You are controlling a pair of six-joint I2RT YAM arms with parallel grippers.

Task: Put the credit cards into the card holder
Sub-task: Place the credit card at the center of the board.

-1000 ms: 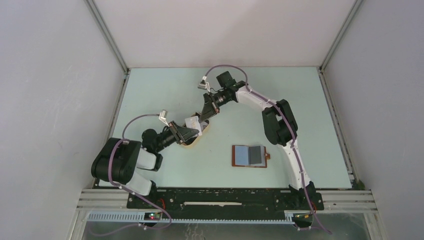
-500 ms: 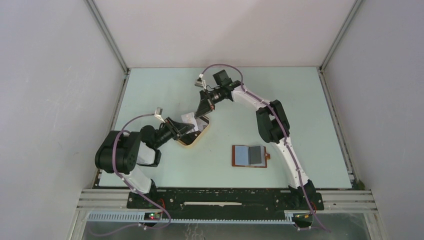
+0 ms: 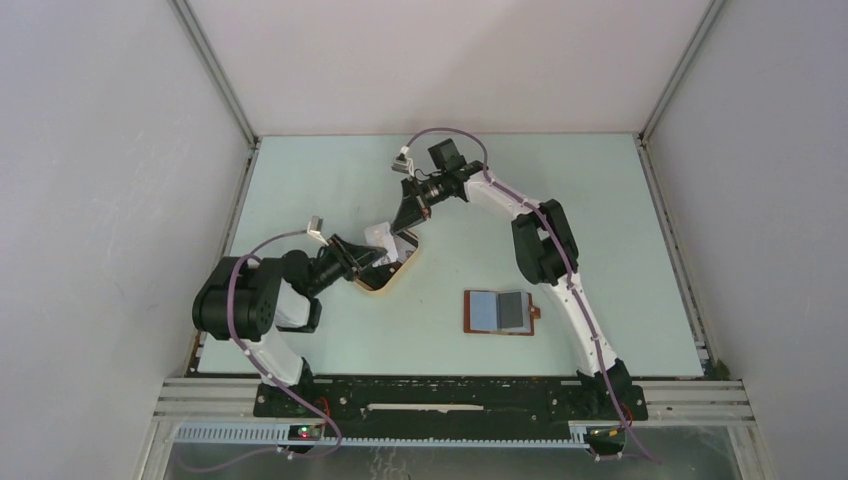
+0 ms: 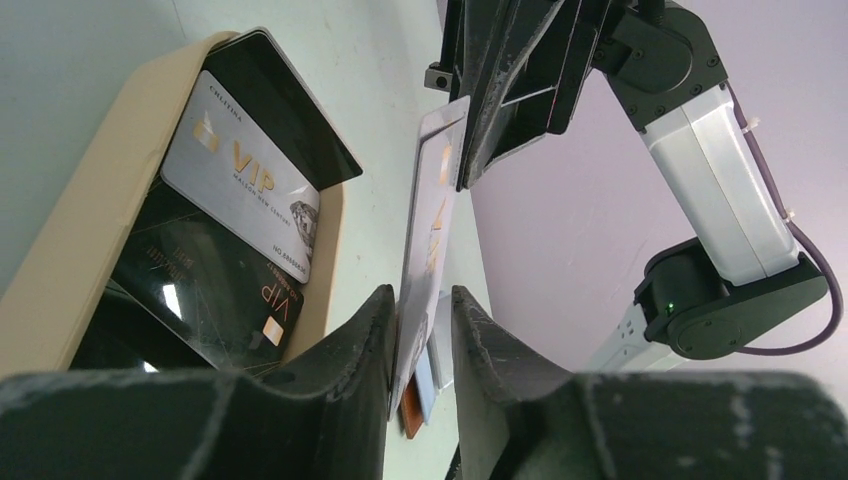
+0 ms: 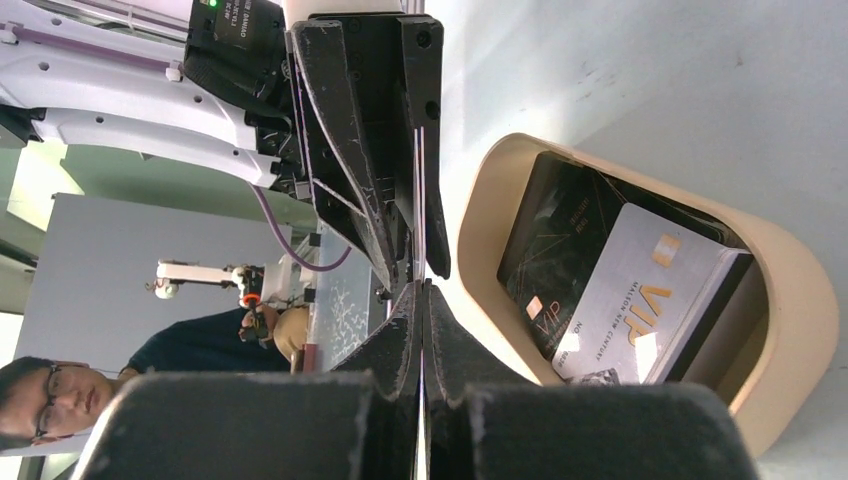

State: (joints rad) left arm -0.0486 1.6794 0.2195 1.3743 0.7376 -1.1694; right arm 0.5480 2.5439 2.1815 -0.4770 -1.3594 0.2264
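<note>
Clamping the pale card (image 4: 432, 220), right pincer (image 5: 422, 285) is closed; left pincer (image 4: 420, 296) gapes slightly around it; contact unclear.

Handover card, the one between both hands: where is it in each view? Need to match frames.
Top external: held card, left of centre, just beyond the tan tray.
Left wrist: centre, upright, nearly edge-on, inside the open left hand, top pinched by the right hand.
Right wrist: thin vertical edge, centre, in the shut right hand.
Shared landmark: tan tray, left in left wrist, right in right wrist.
</note>
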